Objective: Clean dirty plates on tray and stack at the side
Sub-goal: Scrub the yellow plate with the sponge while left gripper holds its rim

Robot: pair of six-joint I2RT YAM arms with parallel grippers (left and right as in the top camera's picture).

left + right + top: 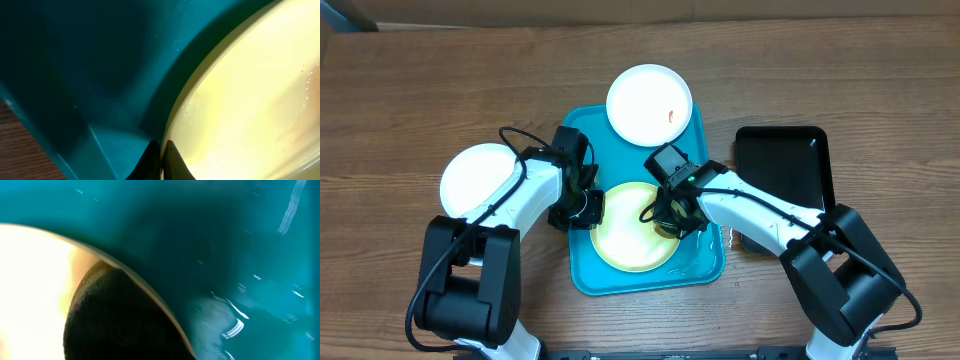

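A pale yellow-green plate (630, 240) lies in the front half of the turquoise tray (582, 275). My left gripper (585, 208) is shut on this plate's left rim; in the left wrist view the two dark fingertips (161, 160) pinch the rim of the plate (250, 100) above the tray floor (75, 75). My right gripper (668, 215) is at the plate's right edge, pressing a dark fuzzy sponge (120, 325) onto the plate (30, 280); its fingers are hidden. A white plate with a red-orange smear (645, 100) rests at the tray's far end. Another white plate (475, 175) lies on the table to the left.
A glossy black tray (785, 165) sits on the table right of the turquoise tray, beside my right arm. Wet streaks (235, 327) shine on the tray floor (225, 240) near the sponge. The wooden table (400, 90) surrounds everything.
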